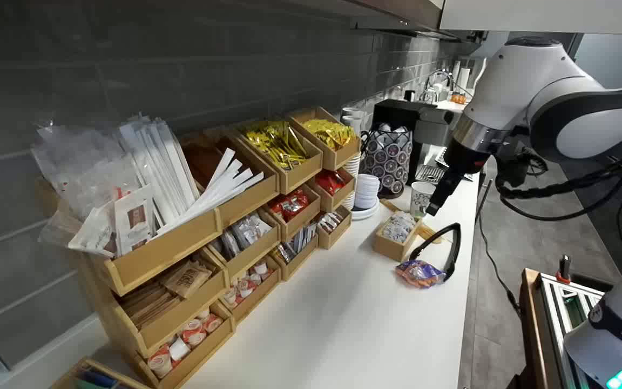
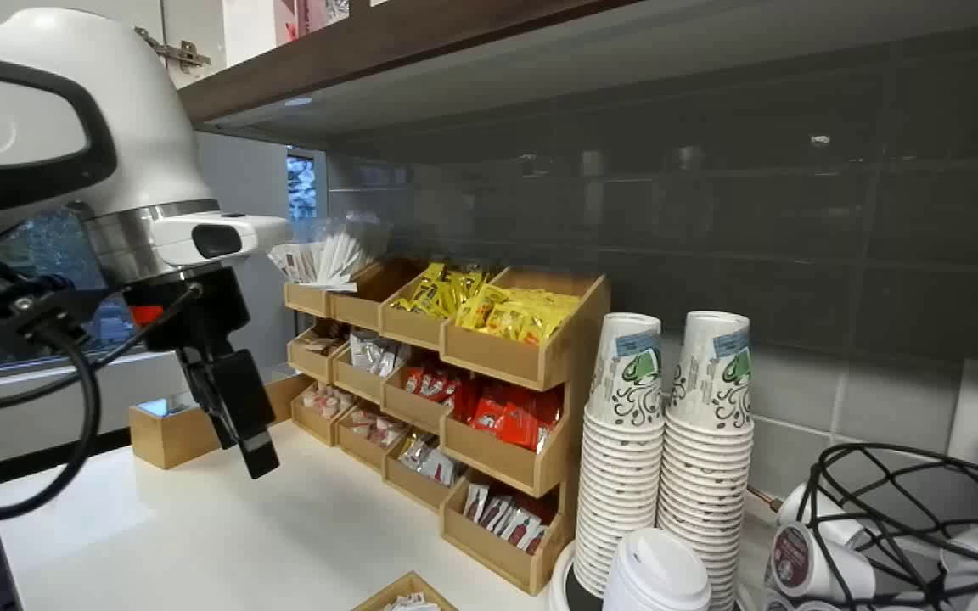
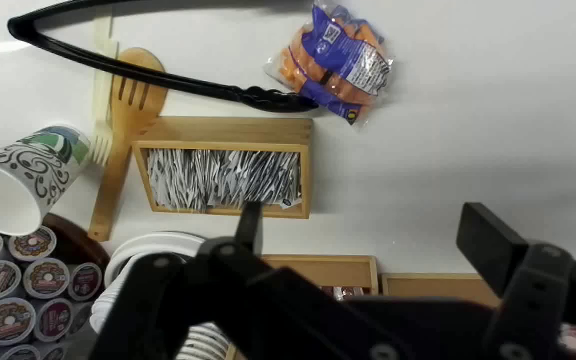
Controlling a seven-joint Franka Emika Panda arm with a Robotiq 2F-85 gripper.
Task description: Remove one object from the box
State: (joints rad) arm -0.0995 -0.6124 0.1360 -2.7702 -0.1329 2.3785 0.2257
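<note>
The box is a small tan open box on the white counter, packed with thin white-grey packets. Its near rim shows at the bottom edge in an exterior view, and the whole box shows in the wrist view. My gripper is open, with nothing between its fingers. It hangs above the counter, apart from the box; in the wrist view the left fingertip overlaps the box's lower edge. The gripper also shows in both exterior views, pointing down at a tilt.
A carrot bag and black tongs lie beside the box. A wooden slotted spoon and paper cup are on its other side. The tiered wooden rack stands along the wall, with cup stacks and a pod basket beyond.
</note>
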